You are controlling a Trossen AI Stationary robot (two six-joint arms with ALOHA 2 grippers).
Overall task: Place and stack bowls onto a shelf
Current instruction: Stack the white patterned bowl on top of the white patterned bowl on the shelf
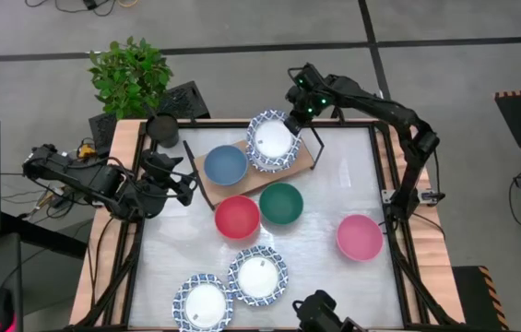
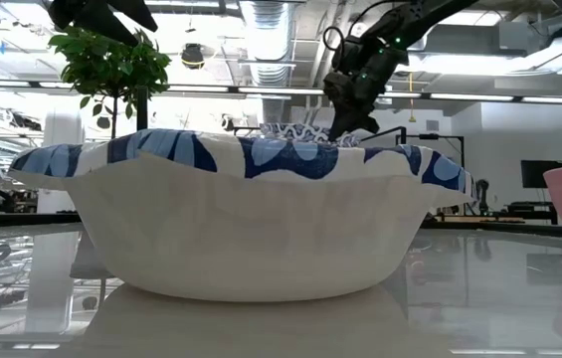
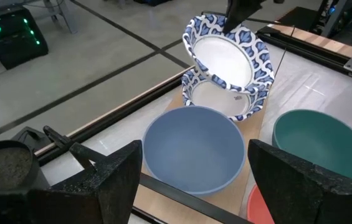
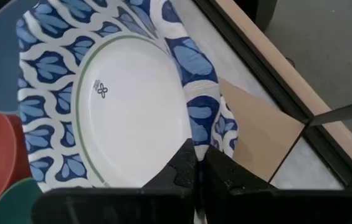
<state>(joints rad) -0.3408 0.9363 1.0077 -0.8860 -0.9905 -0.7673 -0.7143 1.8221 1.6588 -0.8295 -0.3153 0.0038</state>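
The right tool [image 4: 194, 165] pinches the wavy rim of a thin white bowl with blue leaf patterns [image 4: 126, 99], tilted over another on the light-brown wooden shelf [image 4: 260, 134]; it looks light and probably bendy, so the rim is the place to hold.

The right arm reaches from the right side of the table to the far middle. Its right gripper [image 1: 293, 118] points down, and its two fingers [image 4: 185, 171] are pinched tight together on a thin rim. The left arm is held up at the left side, bent at the elbow. Its left gripper [image 1: 184, 183] has its fingers [image 3: 116, 180] spread wide, holding nothing.
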